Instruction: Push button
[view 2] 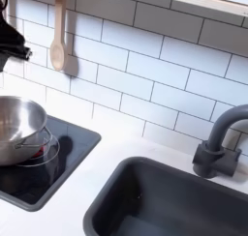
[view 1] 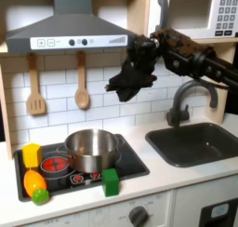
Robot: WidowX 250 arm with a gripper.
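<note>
Claw (view 1: pixel 133 74): raised before the tiled wall, just below the range hood's right end; whether parted or clenched cannot be told. Buttons (view 1: pixel 82 42): row on the hood's front panel, apart from the claw. Press judged not yet made.

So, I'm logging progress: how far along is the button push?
Done: the hand is raised in front of the tiles, just under the hood. In hand: it hangs close to the hood's buttons, apparently not on one. Left: closing in and pressing. Pot sits on the stove.
</note>
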